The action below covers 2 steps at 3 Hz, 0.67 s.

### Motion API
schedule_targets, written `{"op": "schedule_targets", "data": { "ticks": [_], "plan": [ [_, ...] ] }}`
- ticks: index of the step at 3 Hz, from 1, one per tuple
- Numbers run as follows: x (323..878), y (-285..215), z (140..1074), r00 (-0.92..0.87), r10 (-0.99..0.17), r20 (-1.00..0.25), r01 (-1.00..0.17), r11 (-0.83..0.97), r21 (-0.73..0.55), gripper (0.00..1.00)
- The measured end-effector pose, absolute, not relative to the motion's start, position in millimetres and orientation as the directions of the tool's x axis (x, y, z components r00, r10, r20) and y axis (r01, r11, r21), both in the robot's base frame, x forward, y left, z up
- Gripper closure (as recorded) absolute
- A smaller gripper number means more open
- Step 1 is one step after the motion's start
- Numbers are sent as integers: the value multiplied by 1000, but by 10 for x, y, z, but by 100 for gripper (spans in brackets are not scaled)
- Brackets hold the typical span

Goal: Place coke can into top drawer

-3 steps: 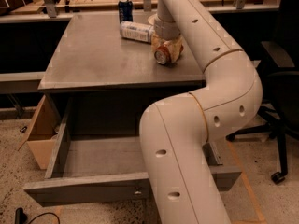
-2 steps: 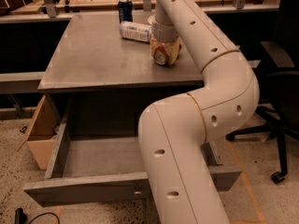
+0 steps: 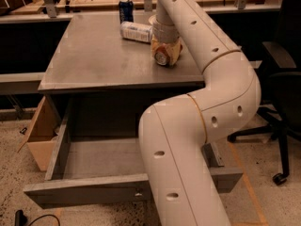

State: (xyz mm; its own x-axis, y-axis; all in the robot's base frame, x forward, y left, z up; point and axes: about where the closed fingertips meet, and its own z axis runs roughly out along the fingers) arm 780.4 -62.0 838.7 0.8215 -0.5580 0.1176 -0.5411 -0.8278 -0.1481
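Note:
The coke can (image 3: 163, 57) is red with its silver end facing the camera, tilted on its side at the right part of the grey cabinet top (image 3: 94, 55). My gripper (image 3: 165, 52) reaches down from above with its beige fingers (image 3: 175, 51) closed around the can, at or just above the surface. The top drawer (image 3: 99, 161) is pulled wide open below the cabinet top and shows nothing inside where I can see. Its front panel (image 3: 84, 194) faces me, with a small knob (image 3: 137, 194). My arm hides the drawer's right part.
A dark blue can (image 3: 125, 9) stands at the back of the top. A clear plastic bottle with a white label (image 3: 136, 32) lies just left of the gripper. A cardboard box (image 3: 40, 131) sits left of the drawer and a black office chair (image 3: 282, 102) stands at the right.
Almost nothing differs. The gripper stays around the coke can at the same spot, and the arm's lower section has shifted very slightly left.

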Motion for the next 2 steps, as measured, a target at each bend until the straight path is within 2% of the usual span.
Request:
{"op": "schedule_targets", "data": {
  "ticks": [1, 2],
  "plan": [
    [7804, -620, 8387, 821, -558, 118, -541, -828, -148, 100],
    [7839, -567, 8475, 809, -576, 114, -548, -811, -204, 100]
  ]
}}
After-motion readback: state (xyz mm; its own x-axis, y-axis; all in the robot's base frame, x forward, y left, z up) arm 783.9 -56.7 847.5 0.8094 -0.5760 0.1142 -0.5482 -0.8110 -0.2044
